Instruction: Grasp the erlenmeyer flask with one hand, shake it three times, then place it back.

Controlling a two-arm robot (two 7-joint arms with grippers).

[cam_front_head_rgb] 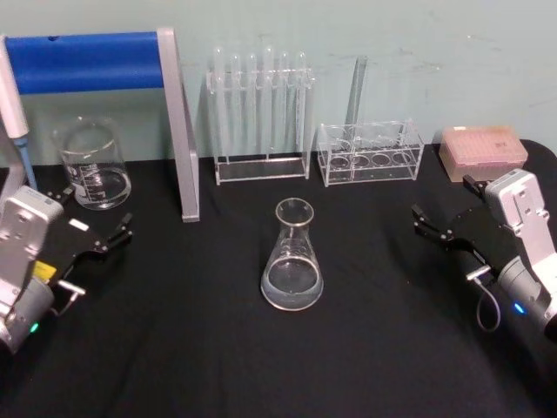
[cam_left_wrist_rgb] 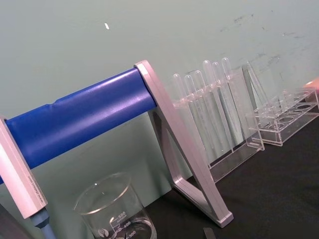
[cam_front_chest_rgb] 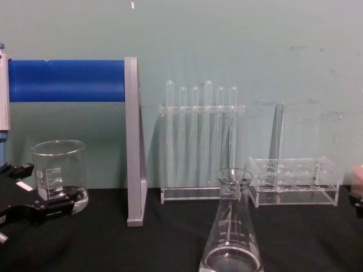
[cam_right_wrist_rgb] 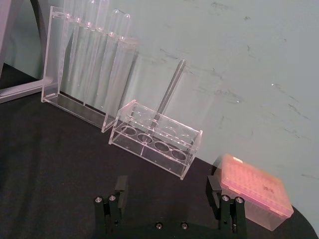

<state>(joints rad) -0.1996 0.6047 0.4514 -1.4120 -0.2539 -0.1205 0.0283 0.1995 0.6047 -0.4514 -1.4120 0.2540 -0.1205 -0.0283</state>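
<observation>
- Head view: locate the erlenmeyer flask (cam_front_head_rgb: 292, 257) upright on the black table cover (cam_front_head_rgb: 174, 348). All positions below are referenced to this flask.
- Confirm that the flask stands free. Neither gripper touches it, and bare cover surrounds its base.
- Chest view: the flask (cam_front_chest_rgb: 231, 238) appears low and right of centre, with its flared lip uppermost and white graduation marks on its wall.
- Left gripper (cam_front_head_rgb: 94, 213): find it well to the left of the flask, above the cover. Its two fingers are spread wide with nothing between them. A small white label sits on the gripper body.
- Chest view: the left gripper (cam_front_chest_rgb: 34, 187) shows far left of the flask, fingers parted, with the beaker (cam_front_chest_rgb: 58, 170) behind it.
- Right gripper (cam_front_head_rgb: 446, 205): find it well to the right of the flask. Its fingers are also spread wide and hold nothing.
- Right wrist view: check the right gripper (cam_right_wrist_rgb: 167, 186). Both black fingers stand apart, with only cover visible between them.
- Behind the flask, slightly left, stands the tall test tube rack (cam_front_head_rgb: 259, 113) with its tubes upright.
- Behind the flask to the right stands the low clear rack (cam_front_head_rgb: 370, 152) holding one tube.
- Farther right of the flask lies the pink tip box (cam_front_head_rgb: 483, 150).
- Behind and left of the flask stands the blue-bar stand (cam_front_head_rgb: 178, 131), with the beaker (cam_front_head_rgb: 91, 165) beyond it.
</observation>
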